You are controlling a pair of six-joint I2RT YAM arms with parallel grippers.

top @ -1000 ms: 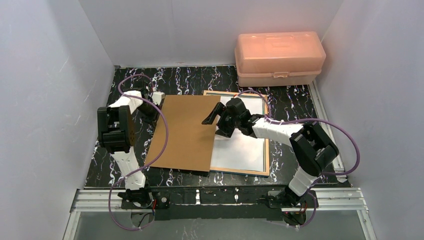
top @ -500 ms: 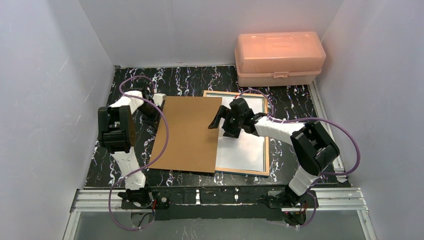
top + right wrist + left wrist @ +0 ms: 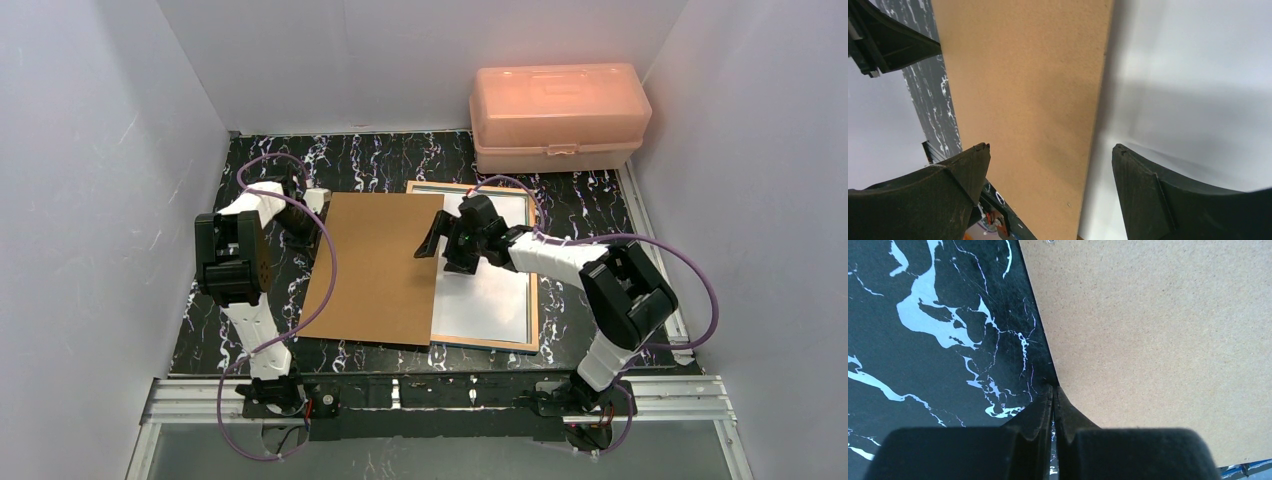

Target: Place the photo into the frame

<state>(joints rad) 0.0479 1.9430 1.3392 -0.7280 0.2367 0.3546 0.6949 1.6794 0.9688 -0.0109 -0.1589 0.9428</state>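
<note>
The right gripper (image 3: pixel 1048 148) stands wide open. Its two fingers straddle the right edge of the brown backing board (image 3: pixel 380 265) and hold nothing. The left gripper (image 3: pixel 1053 390) is closed. Its fingertips sit low on the black marbled table (image 3: pixel 400 160), touching the board's left edge near its middle. No clamp on the board is visible.

**Location of parts.** The frame (image 3: pixel 534 300) lies flat on the table with its wood-coloured edge up. The photo (image 3: pixel 485 300) is judged to be the white sheet lying inside the frame. No printed side shows, so this cannot be confirmed. The backing board lies beside the sheet and overlaps the frame's left side.

**Step in hand.** With the sheet seated, the work appears to be fitting the backing board. The board is offset to the left and is not seated.

**Next move.** Shift the board to the right until its edges match the frame recess, then lower it flat. Avoid dragging the sheet out of place.

**Arm pose.** The left arm reaches forward along the left side, with its wrist turned inward to the board. The right arm is bent at the elbow. Its forearm crosses the frame leftward, and the wrist is pitched down.
</note>
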